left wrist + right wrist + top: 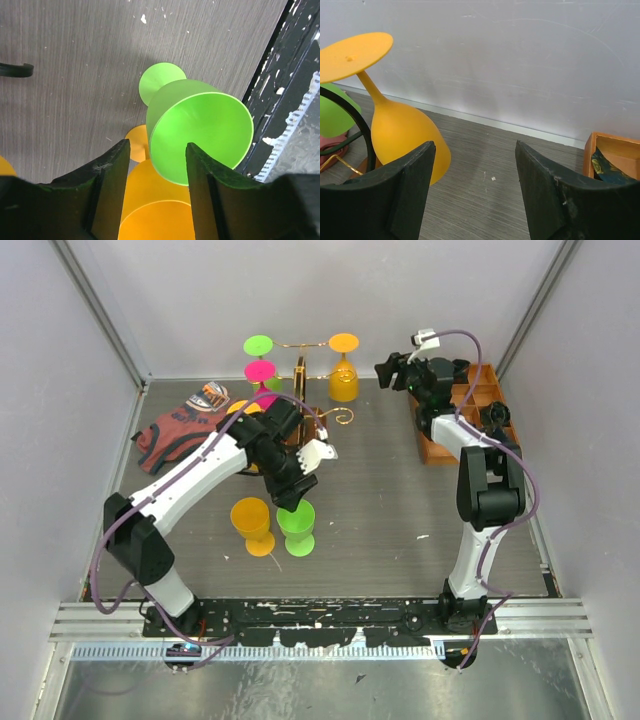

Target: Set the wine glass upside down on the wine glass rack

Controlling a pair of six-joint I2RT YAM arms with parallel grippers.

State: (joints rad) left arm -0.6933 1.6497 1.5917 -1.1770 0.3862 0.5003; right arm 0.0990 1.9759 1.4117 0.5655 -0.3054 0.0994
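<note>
Two wine glasses stand upright near the table's front: a green one (296, 527) (200, 132) and an orange one (252, 523) (150, 200). My left gripper (293, 498) (157, 150) hovers just above them, open, its jaws on either side of the orange rim and the green bowl's edge, gripping nothing. The wine glass rack (299, 375), gold wire on a dark base, stands at the back with green (258, 345), pink (260, 370) and orange (343, 365) (405, 135) glasses hanging upside down. To the rack's right, my right gripper (385, 370) (475, 150) is open and empty.
A reddish patterned cloth (180, 425) lies at the back left. An orange compartment tray (432, 448) (610, 150) sits at the back right under the right arm. White walls close the back and sides. A dark rail (295, 75) runs along the front edge.
</note>
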